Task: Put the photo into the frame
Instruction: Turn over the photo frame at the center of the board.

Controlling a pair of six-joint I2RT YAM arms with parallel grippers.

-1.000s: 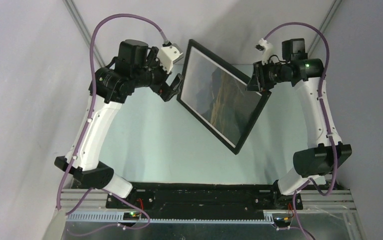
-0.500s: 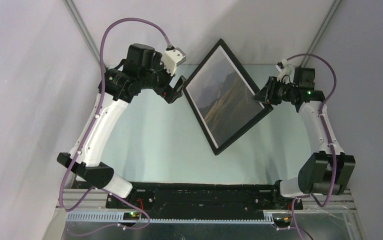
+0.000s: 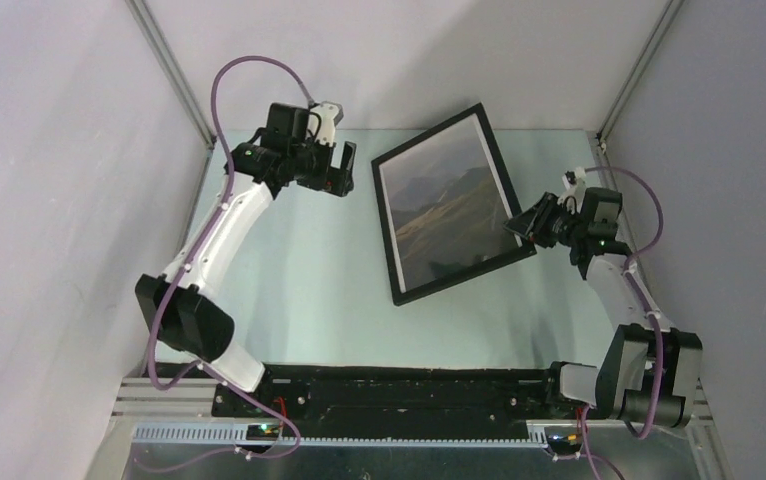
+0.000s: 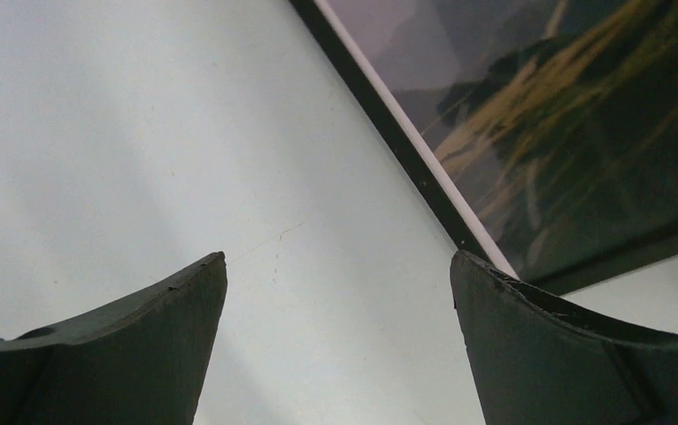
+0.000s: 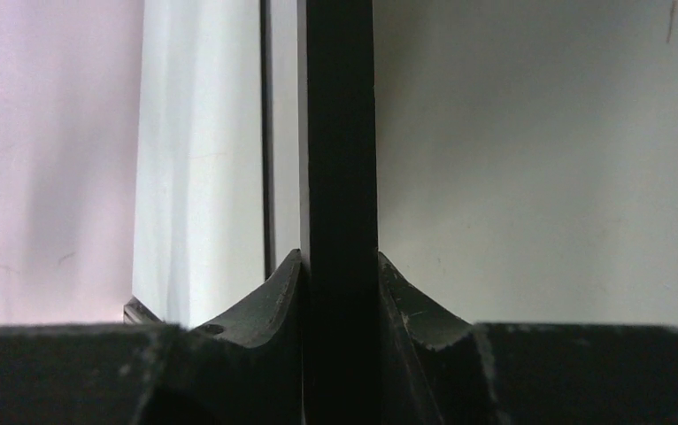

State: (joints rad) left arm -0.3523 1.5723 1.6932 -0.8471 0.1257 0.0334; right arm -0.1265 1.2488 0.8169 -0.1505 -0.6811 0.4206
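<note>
On frame [image 5: 339, 133] edge, right hand [image 5: 339, 266] clamped; left hand [image 4: 337, 266] spread, apart.

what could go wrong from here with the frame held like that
1. Only the right claw pinches the frame, and on one thin edge, so the frame could swing or slip out.
2. The left claw stands open beside the opposite edge without touching it, so nothing would catch a slip.
3. The photo sits in the frame facing up. A drop onto the table might jolt it loose.
</note>
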